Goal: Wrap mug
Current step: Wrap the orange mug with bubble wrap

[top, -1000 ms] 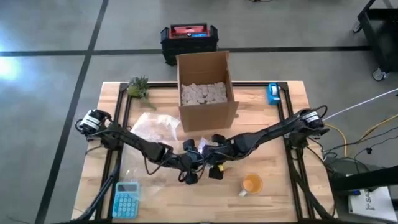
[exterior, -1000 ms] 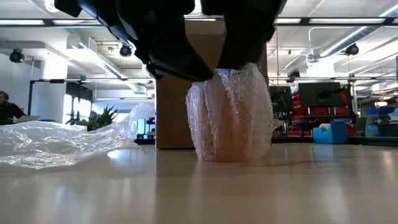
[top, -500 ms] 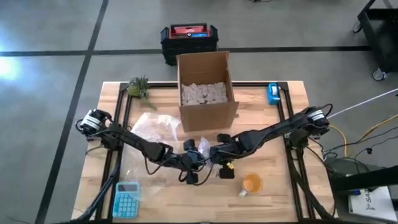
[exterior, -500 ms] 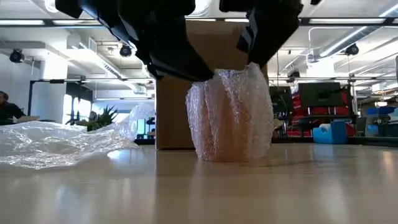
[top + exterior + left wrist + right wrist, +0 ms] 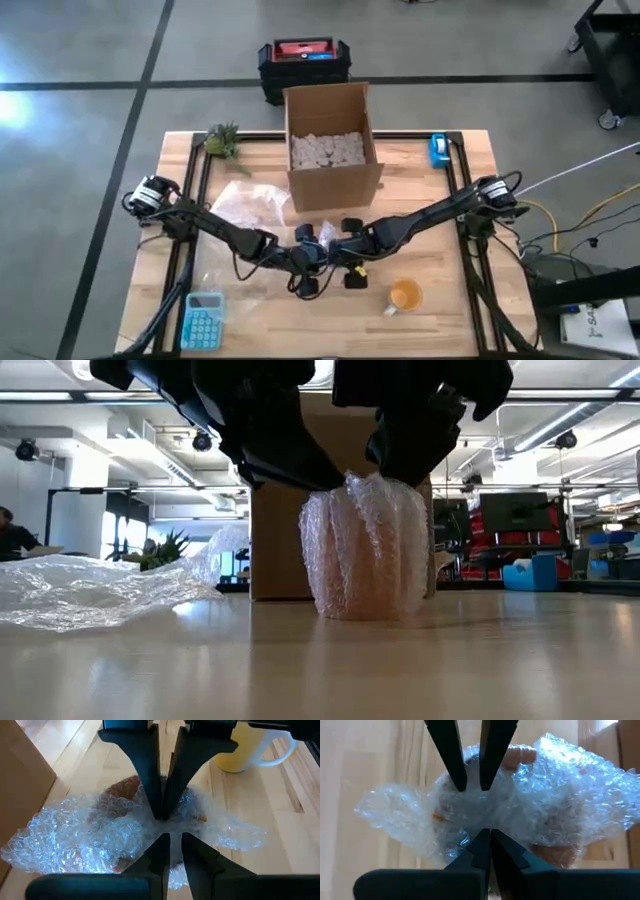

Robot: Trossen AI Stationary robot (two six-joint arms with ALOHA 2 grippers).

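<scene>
My two hands meet at the middle of the high view, just below the cardboard box point(image 5: 333, 145). Between them stands the mug point(image 5: 372, 550), covered all around in bubble wrap point(image 5: 90, 832), upright on the wooden surface point(image 5: 440, 310).

My left hand point(image 5: 171, 851) is nearly clenched, its fingertips pinching the wrap at the top of the mug. My right hand point(image 5: 486, 842) is clenched on the same gathered wrap from the opposite side, so our fingertips almost touch.

A loose sheet of wrap point(image 5: 250, 203) lies left of the box. An orange mug point(image 5: 405, 296) stands at the lower right of the high view, and a blue calculator point(image 5: 203, 320) at the lower left.
</scene>
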